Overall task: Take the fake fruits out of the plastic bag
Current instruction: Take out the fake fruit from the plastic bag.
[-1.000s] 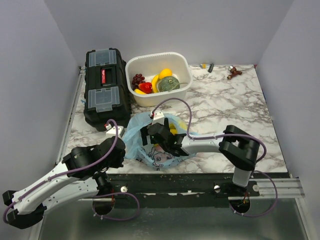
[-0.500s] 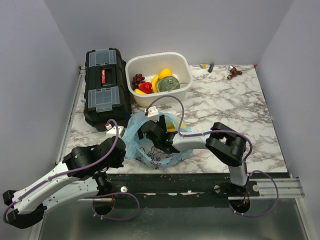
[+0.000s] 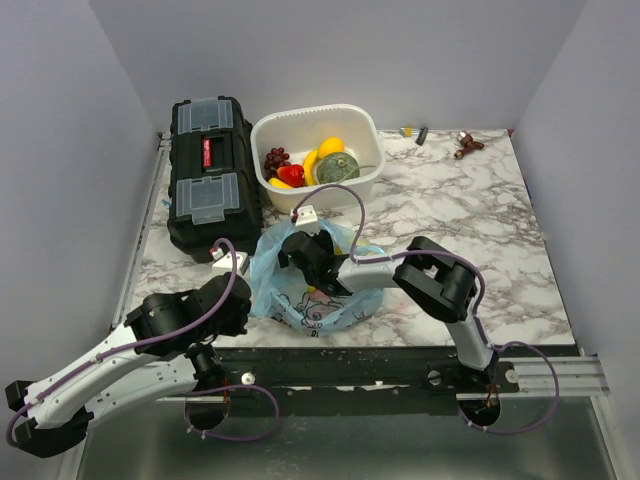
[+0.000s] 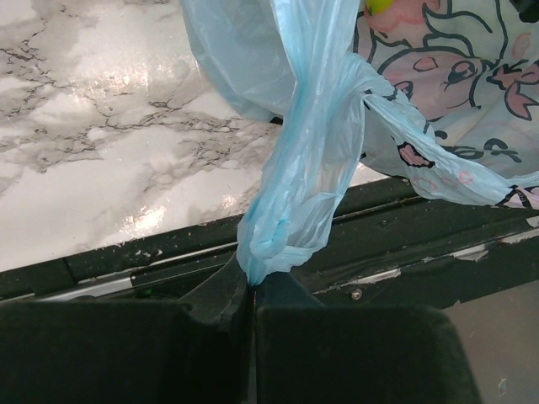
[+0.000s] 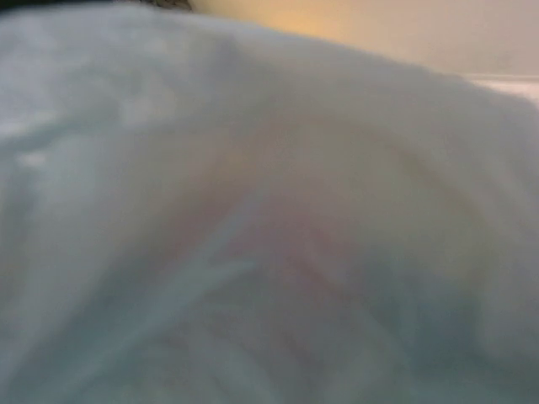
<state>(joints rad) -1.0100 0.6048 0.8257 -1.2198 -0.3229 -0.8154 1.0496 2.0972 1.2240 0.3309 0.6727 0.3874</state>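
The light-blue plastic bag (image 3: pixel 318 300) with the cartoon girl face lies at the table's front edge. My left gripper (image 3: pixel 238 302) is shut on a twisted strand of the bag (image 4: pixel 316 143), pinched between the fingertips of this gripper (image 4: pixel 251 286). My right gripper (image 3: pixel 302 256) reaches into the bag's mouth from the right, jaws spread; film (image 5: pixel 269 219) blurs its whole wrist view and its fingers do not show there. Something yellow (image 4: pixel 377 5) shows through the bag. Fake fruits lie in the white tub (image 3: pixel 372 178): purple grapes (image 3: pixel 275 157), a red piece (image 3: pixel 291 175), a banana (image 3: pixel 311 164) and a green melon (image 3: pixel 339 168).
A black toolbox (image 3: pixel 208 170) stands left of the tub, just behind the bag. An orange-yellow lemon (image 3: pixel 331 146) lies in the tub too. Small bits (image 3: pixel 466 144) lie at the back right. A black rail (image 4: pixel 404 236) runs along the table's front edge below the bag.
My right arm has swung left and pushed its gripper farther up into the bag's mouth, bunching the film. The left gripper has kept its hold and place.
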